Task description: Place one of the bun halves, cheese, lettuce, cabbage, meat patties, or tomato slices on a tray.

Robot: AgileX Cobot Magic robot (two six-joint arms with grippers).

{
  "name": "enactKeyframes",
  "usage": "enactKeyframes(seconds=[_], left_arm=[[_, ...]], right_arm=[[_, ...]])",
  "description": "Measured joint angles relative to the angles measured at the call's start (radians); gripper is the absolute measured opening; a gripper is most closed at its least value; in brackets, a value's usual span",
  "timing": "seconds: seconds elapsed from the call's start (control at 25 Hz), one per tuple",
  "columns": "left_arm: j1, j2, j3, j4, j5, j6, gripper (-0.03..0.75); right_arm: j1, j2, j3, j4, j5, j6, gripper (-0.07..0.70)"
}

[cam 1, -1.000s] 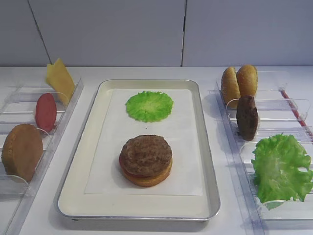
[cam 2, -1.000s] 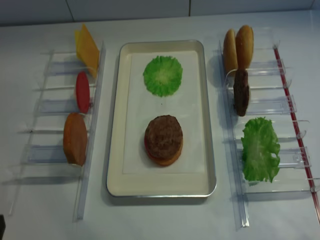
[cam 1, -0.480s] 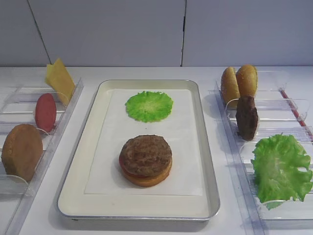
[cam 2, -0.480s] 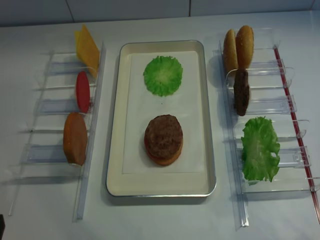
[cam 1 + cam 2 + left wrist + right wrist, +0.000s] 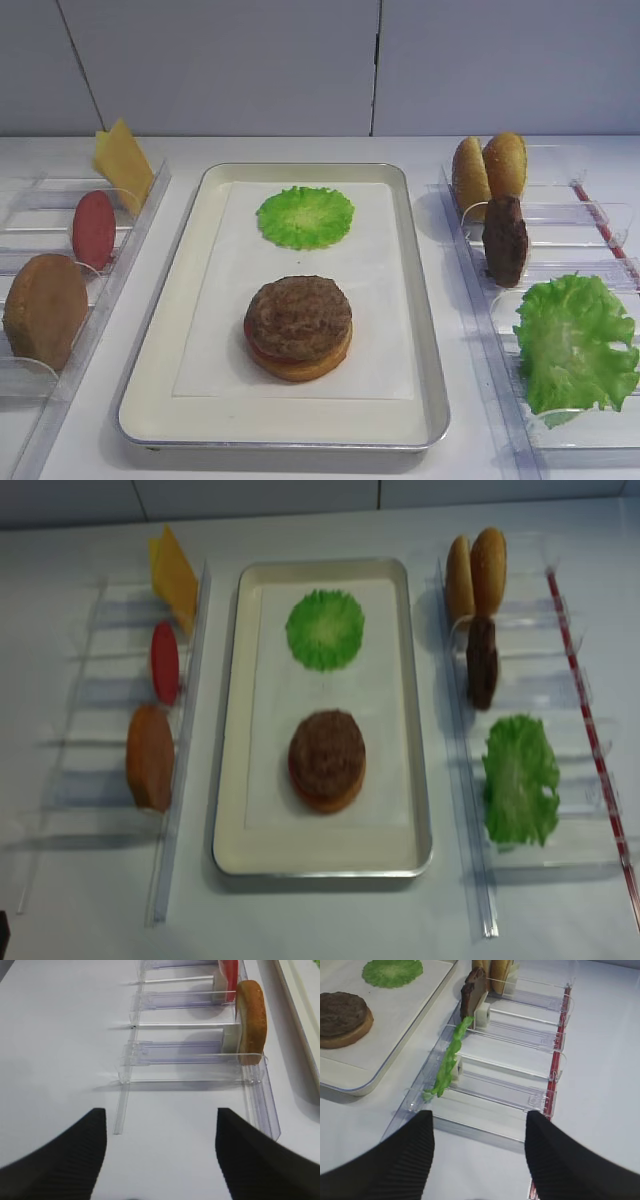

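While neither arm is seen in the two overhead views, the layout of the table is shown there in full. At the far left, a clear left rack [image 5: 100,290] holds three items standing on edge: a yellow cheese slice [image 5: 123,160] at the back, a red tomato slice [image 5: 93,229] in the middle, and a tan bun half [image 5: 44,309] at the front. In the centre, the silver tray [image 5: 430,390] with its white paper liner is seen; a flat round green leaf [image 5: 305,216] lies on its far half, and on its near half a stack is built of a bun base [image 5: 305,367], a sliver of red just above it, and a meat patty [image 5: 298,317] on top. At the right, a second clear right rack [image 5: 475,300] carries two upright bun halves [image 5: 488,170] at the back, a dark upright patty [image 5: 505,240] in the middle, and a frilly lettuce leaf [image 5: 573,342] at the front.

Only the wrist views show the tools. From the left wrist, the left gripper [image 5: 160,1147] is seen with fingers spread wide and nothing between them, short of the left rack. From the right wrist, the right gripper [image 5: 479,1147] is likewise spread and empty, just short of the lettuce, which is seen edge-on there.
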Motion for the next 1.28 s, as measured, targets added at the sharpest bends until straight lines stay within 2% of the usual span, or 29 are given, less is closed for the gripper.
enactKeyframes(seconds=[0.16, 0.32, 0.48, 1.28], left_arm=[[0.000, 0.000, 0.000, 0.000, -0.002, 0.000, 0.475], [0.000, 0.000, 0.000, 0.000, -0.002, 0.000, 0.475], [0.000, 0.000, 0.000, 0.000, -0.002, 0.000, 0.475], [0.000, 0.000, 0.000, 0.000, -0.002, 0.002, 0.475]], right_arm=[[-0.063, 0.000, 0.000, -0.004, 0.000, 0.000, 0.419], [-0.210, 0.000, 0.000, -0.004, -0.002, 0.004, 0.419], [-0.312, 0.000, 0.000, -0.004, -0.002, 0.006, 0.419], [-0.329, 0.000, 0.000, -0.004, -0.002, 0.006, 0.419]])
